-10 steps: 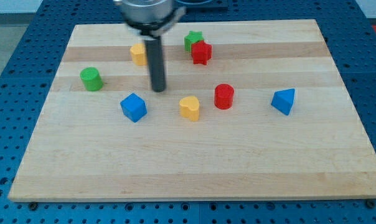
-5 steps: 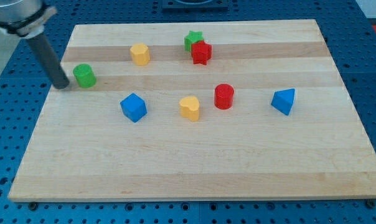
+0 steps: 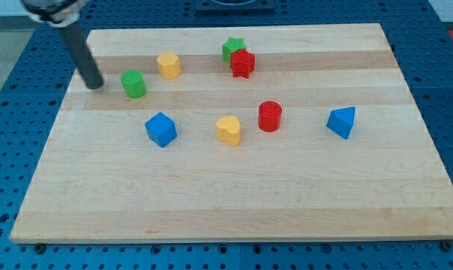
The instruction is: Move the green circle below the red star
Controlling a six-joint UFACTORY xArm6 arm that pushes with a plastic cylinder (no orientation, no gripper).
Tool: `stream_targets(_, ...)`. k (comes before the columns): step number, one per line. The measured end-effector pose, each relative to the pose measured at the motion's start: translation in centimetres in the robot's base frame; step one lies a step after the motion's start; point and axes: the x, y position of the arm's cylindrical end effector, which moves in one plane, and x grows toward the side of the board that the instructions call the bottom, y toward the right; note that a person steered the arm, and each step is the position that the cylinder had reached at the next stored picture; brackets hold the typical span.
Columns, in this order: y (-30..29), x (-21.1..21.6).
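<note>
The green circle stands on the wooden board at the upper left, left of the yellow block. The red star sits near the view's top middle, touching the green star behind it. My tip is on the board just left of the green circle, a small gap apart from it. The rod slants up to the view's top left.
A blue cube lies below the green circle. A yellow heart-like block, a red cylinder and a blue wedge block sit across the board's middle. The board's left edge is near my tip.
My tip swung from the board's middle to the left of the green circle, then moved right and up. The green circle has slid right, closer to the yellow block.
</note>
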Motion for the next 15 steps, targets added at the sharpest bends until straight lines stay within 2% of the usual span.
stream_targets(2, 11.7, 0.5)
stream_targets(4, 5.7, 1.3)
stream_targets(5, 6.9, 3.7)
stream_targets(6, 11.1, 4.6)
stream_targets(8, 20.0, 2.9)
stream_targets(9, 16.3, 3.1)
stream_targets(10, 12.9, 1.5)
stream_targets(11, 13.1, -1.3)
stream_targets(13, 15.9, 0.0)
stream_targets(15, 21.0, 0.2)
